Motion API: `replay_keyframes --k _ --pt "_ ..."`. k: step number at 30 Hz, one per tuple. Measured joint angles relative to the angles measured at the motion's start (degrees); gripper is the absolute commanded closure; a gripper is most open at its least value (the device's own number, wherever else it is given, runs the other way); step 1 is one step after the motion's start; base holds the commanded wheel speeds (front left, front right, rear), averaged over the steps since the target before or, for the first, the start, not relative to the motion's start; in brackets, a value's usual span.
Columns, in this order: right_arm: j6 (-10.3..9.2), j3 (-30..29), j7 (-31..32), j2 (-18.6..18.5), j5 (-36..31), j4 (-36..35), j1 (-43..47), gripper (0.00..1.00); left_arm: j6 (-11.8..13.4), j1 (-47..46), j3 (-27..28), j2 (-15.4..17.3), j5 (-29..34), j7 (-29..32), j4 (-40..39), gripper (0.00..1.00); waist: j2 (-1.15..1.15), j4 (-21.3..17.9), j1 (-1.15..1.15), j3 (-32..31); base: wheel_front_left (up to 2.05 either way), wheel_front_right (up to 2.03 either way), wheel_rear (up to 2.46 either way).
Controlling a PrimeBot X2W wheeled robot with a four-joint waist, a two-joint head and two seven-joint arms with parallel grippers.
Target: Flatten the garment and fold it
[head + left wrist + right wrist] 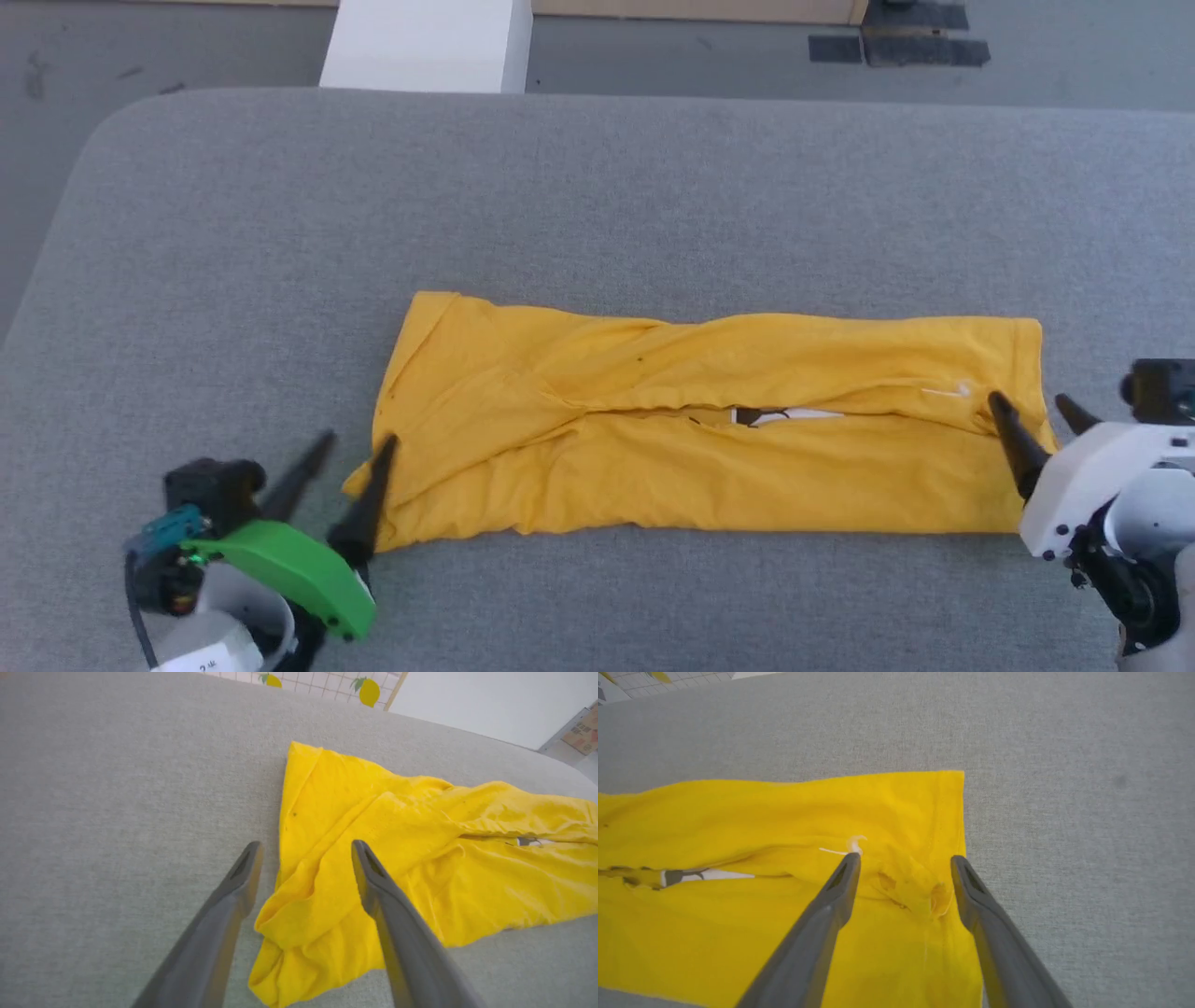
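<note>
1. Our left gripper (359,437), wide open and empty, straddles the eight o'clock corner of the shirt (653,439), still on the move.
2. The shirt lies mid table (280,233), long sides folded inward.
3. Our right gripper (1029,399), equally spread and empty, straddles its three o'clock edge.

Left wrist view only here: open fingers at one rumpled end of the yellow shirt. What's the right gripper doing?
Observer: The right gripper is open at the garment's far end, one finger over cloth, the other near its hem.
Operator: Is that end rumpled too?
Observer: Flatter; the hem runs straight, with small puckers between the fingers.
Operator: Overall shape?
Observer: One long narrow band across the table, from left gripper to right gripper.
</note>
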Motion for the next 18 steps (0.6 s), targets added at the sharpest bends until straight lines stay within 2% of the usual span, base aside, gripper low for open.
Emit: replay_keyframes --k 2,6,12,18 --pt "0.00 -1.19 -2.48 1.11 0.21 -1.57 0.65 0.00 1.88 -0.99 1.60 -1.15 1.67 -2.70 0.57 0.00 0.00 0.09 0.00 -0.62 0.00 0.00 0.00" --pt "0.00 -3.45 -6.89 3.67 0.21 -3.10 1.18 0.00 3.77 -3.61 4.92 -4.30 5.66 -4.63 1.47 0.00 0.00 0.12 0.00 -1.39 0.00 0.00 0.00" --pt "0.00 -6.78 -11.28 5.94 -0.89 -2.53 1.20 0.00 3.91 -8.01 12.72 -9.72 16.06 -4.82 1.89 0.00 0.00 0.22 0.00 -1.33 0.00 0.00 0.00" --pt "0.00 -11.56 -10.45 7.48 -1.99 1.99 -1.59 0.00 2.16 -8.44 19.52 -14.57 24.76 -4.89 3.69 0.00 0.00 -0.65 0.00 -1.33 0.00 0.00 0.00"
